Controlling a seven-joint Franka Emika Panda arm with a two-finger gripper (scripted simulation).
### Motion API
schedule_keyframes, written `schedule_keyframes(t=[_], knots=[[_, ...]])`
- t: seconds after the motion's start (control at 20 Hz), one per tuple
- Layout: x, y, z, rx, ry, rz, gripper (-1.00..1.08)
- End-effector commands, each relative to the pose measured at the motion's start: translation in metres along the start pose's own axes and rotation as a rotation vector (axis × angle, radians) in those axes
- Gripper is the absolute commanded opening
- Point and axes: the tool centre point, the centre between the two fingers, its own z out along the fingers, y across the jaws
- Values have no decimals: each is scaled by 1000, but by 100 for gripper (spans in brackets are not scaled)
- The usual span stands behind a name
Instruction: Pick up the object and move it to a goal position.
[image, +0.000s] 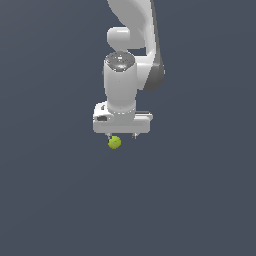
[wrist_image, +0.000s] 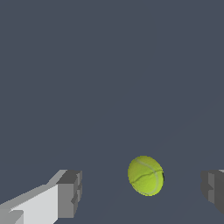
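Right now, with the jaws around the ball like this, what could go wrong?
1. The tennis ball sits off-centre between the open fingers, nearer one side; closing could nudge it and let it roll away.
2. In the exterior view the ball shows just below the gripper, so the pads may catch only its upper part and squeeze it out.

A bare simulated scene: a flat, featureless dark blue-grey backdrop (image: 50, 200) all around.

You had one small yellow-green tennis ball (image: 114, 142) (wrist_image: 145, 175) with a thin curved seam line across its fuzzy skin. It sat on the plain dark grey surface, whose edges and corners were nowhere in view.
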Motion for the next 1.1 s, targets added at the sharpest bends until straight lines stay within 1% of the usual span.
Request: schedule_keyframes(t=[0.0, 0.5, 0.8, 1.05], knots=[[0, 0, 0, 0, 0, 0, 100], [4, -2, -11, -3, 21, -48, 100], [3, -1, -9, -3, 19, -54, 100], [-1, 2, -3, -3, 16, -89, 100]])
